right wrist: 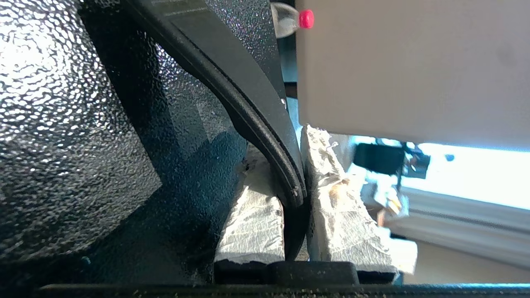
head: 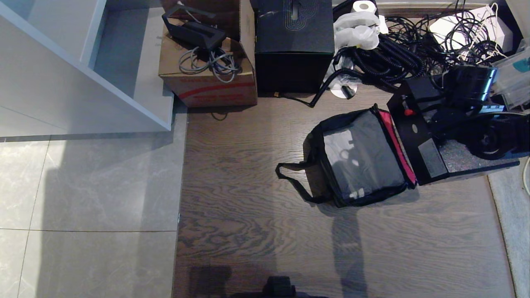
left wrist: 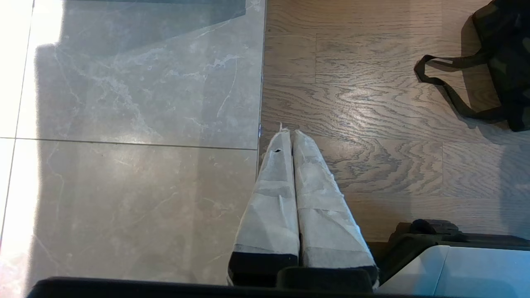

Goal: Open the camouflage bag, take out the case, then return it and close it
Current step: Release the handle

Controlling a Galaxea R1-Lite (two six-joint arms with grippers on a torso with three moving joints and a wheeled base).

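Right tool (right wrist: 296, 198), as you can see in its wrist view, has its white-wrapped fingers (right wrist: 256, 223) clamped tight on the thin black bar handle (right wrist: 248, 111) of the case (head: 434, 153), with the speckled black shell filling the space beside them. From your head view, the case sits at about three o'clock, tilted, its dark side with a red dot facing the camouflage bag (head: 360, 159) and touching the bag's red lid edge; whether the case rests on the floor or hangs clear you cannot tell. You find the bag open on the wooden floor (head: 248, 186) just right of centre, grey lining showing, its black strap (head: 296, 182) trailing toward nine o'clock. Left tool (left wrist: 292, 136) hangs well apart over the seam between tile and wood, fingers pressed together with nothing between them. At twelve o'clock stand a cardboard box (head: 207, 70) and a taller black box (head: 295, 45), with a tangle of cables (head: 393, 49) toward one o'clock.
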